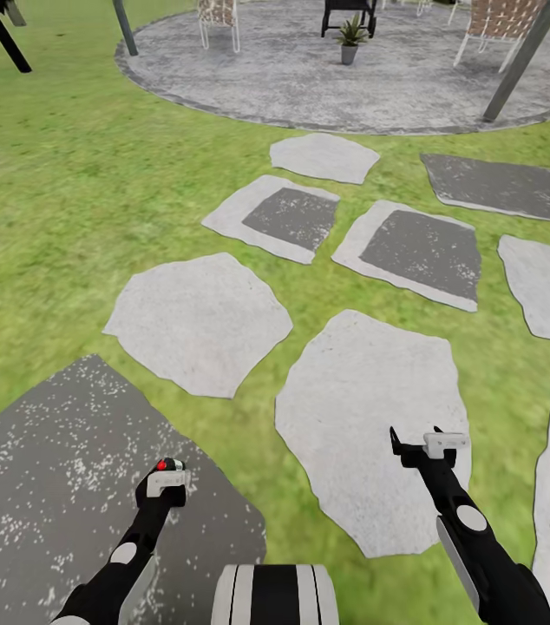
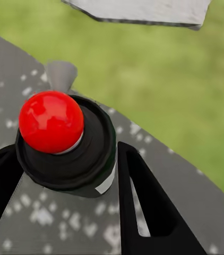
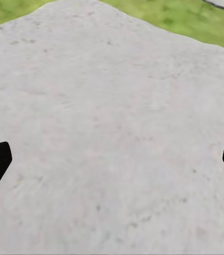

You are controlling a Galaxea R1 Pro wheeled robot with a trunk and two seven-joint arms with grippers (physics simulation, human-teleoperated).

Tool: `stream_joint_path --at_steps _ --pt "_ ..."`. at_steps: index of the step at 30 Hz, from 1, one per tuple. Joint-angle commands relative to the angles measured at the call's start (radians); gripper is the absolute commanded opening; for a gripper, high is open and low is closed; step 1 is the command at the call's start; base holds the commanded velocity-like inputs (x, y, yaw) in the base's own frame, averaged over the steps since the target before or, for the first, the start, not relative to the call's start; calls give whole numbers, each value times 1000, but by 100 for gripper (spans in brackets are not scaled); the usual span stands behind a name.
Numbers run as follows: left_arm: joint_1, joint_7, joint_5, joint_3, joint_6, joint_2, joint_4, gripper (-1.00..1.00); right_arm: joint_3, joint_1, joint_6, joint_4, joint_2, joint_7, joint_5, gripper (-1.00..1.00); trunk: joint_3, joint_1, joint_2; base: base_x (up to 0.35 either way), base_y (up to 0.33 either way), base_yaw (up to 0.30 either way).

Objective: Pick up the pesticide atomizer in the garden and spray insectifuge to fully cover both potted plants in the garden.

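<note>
Head view: our left gripper (image 1: 164,486) holds the pesticide atomizer (image 1: 167,465) over a dark stepping stone (image 1: 41,486); one potted plant (image 1: 350,38) sits on the patio (image 1: 310,78). Left wrist: fingers (image 2: 144,202) clamp the atomizer. Right wrist: our right gripper (image 3: 112,164) gapes wide, empty, over a pale stone (image 3: 112,106).

The bottle (image 2: 69,151) has a glossy red ball top over a dark, matt plastic-looking collar. The black gripper (image 2: 64,196) fingers look smooth and matt. The stepping stones (image 1: 201,321) are rough, speckled grey, and the lawn (image 1: 58,200) looks soft and mottled.
</note>
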Motion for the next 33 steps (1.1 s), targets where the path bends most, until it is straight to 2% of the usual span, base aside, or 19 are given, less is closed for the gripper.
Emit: stream_joint_path --at_steps 1,26,33 --pt "0 1 1 0 -3 0 1 -100 0 0 -3 0 0 0 1 100 3 -1 0 0 0 0" --pt "0 -5 1 4 1 0 1 -100 2 3 -9 79 7 3 2 100 100 -12 6 0 0 -1" --pt "0 -5 1 5 1 4 1 -100 3 3 -9 80 7 4 2 100 133 -15 8 0 0 -176"
